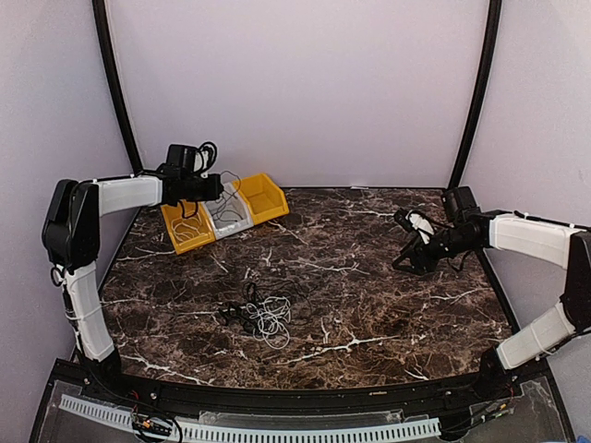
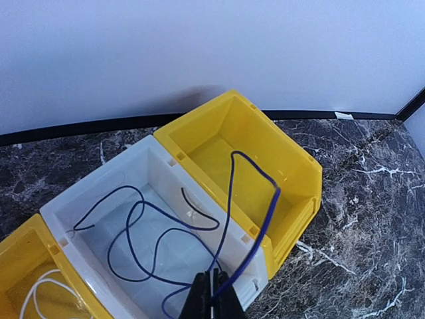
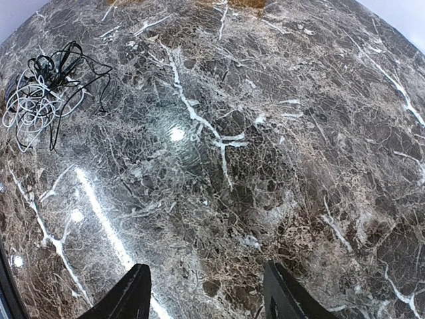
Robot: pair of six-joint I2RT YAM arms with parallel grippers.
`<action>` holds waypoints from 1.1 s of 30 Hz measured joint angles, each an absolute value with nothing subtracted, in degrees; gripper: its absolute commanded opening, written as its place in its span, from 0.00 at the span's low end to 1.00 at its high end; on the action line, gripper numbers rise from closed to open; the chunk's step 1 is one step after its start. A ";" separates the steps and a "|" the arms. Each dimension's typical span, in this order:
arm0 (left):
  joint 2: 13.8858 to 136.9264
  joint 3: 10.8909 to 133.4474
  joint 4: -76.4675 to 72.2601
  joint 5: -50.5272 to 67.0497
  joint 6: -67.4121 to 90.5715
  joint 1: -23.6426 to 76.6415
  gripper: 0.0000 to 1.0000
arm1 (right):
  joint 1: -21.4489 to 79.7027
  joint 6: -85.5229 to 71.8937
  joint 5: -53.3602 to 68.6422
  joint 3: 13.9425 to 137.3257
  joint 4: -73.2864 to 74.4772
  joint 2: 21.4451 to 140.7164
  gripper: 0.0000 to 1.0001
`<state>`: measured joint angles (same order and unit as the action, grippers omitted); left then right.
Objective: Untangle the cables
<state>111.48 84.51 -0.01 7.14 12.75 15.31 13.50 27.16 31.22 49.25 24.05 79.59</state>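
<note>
A palm-sized tangle of white and black cables [image 1: 263, 317] lies on the marble table, left of centre; in the right wrist view this tangle [image 3: 43, 93] sits far up on the left. My left gripper [image 2: 214, 296] is shut on a thin blue cable [image 2: 272, 209]. That cable loops over the right yellow bin's edge and coils down into the white bin [image 2: 93, 176]. From above, the left gripper [image 1: 214, 188] hovers over the bins at the back left. My right gripper [image 1: 404, 244] hangs open and holding nothing over bare marble at the right, its open jaws [image 3: 207, 292] far from the tangle.
Three bins stand in a row at the back left: a yellow one [image 1: 185, 231] holding a white cable [image 2: 36, 292], the white one [image 1: 229, 217], and another yellow bin [image 1: 265, 196]. Grey walls close in the table behind and at the sides.
</note>
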 measured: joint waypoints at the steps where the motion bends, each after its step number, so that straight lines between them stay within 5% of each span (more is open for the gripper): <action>1: 112.01 84.55 -0.25 7.25 13.30 15.55 0.00 | 13.50 27.18 31.22 49.25 24.08 79.72 0.59; 18: 119.22 88.44 8.32 -2.00 27.86 16.51 0.00 | 13.50 27.94 30.92 49.25 24.60 81.17 0.60; 33: 110.39 81.93 9.45 -0.19 37.78 16.51 0.00 | 13.63 28.45 30.81 49.25 25.71 81.69 0.61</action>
<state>110.39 81.93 9.45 -0.19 37.78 16.51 13.63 28.45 30.81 49.25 25.71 81.69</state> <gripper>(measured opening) 0.023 0.611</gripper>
